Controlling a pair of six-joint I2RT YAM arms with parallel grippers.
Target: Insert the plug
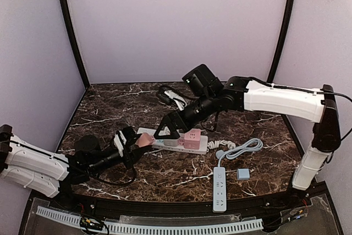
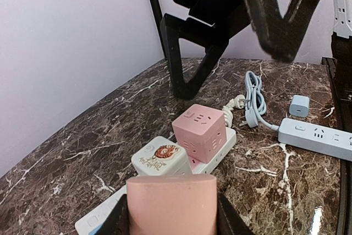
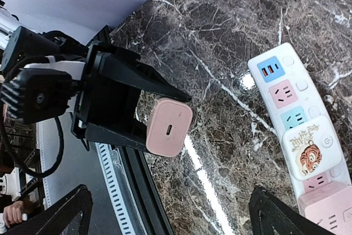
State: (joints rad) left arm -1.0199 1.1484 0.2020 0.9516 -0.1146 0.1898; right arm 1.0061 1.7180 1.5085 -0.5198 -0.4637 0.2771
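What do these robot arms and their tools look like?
The left arm and right arm have white shells, black joints and thin black cables. The left tool and right tool are black, each with two angular fingers.

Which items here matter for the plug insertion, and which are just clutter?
Job: pink charger, held by left gripper; white power strip; right gripper, open over it.
Lying about: second power strip, coiled cable, small blue charger, pink cube adapter, tiger-print adapter.
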